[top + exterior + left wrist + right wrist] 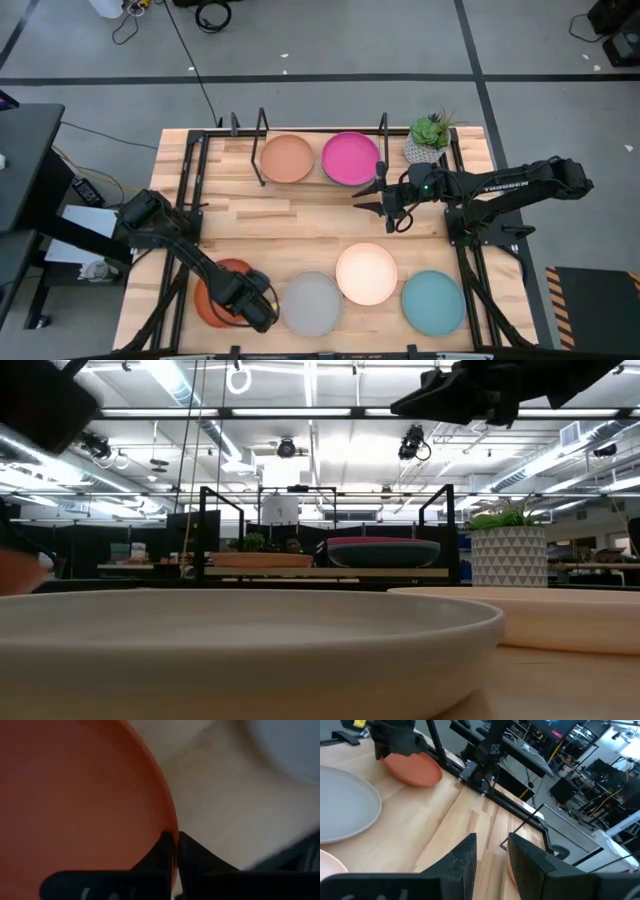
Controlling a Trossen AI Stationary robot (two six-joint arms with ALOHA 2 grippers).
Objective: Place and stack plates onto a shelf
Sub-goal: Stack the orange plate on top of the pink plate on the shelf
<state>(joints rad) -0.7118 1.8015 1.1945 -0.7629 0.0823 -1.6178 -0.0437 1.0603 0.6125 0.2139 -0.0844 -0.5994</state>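
An orange plate [222, 285] sits near the table's near left corner, and my left gripper [256, 303] is shut on its right rim. In the right wrist view the orange plate [416, 768] looks tilted under that gripper [395, 740]. My right gripper [492, 851] is open and touches nothing. It hovers over the table just in front of the shelf [320, 182], near the pink plate [351, 158]. On the shelf plank, a tan plate [287, 158] lies flat beside the pink one. Grey [311, 303], cream [366, 273] and light blue [433, 302] plates lie flat along the near edge. My left gripper pinches the orange plate's rim [167, 827] between its two fingers, one finger [157, 855] over the inside of the plate and the other outside. The fingers come down on the rim from above. The plate appears tilted; whether its far side rests on the table I cannot tell.
A potted plant [430, 137] in a white patterned pot stands at the shelf's right end. Black hoop uprights [262, 140] rise from the shelf. Black frame rails [190, 200] run along both table sides. The grey plate [250, 645] fills the low view's foreground.
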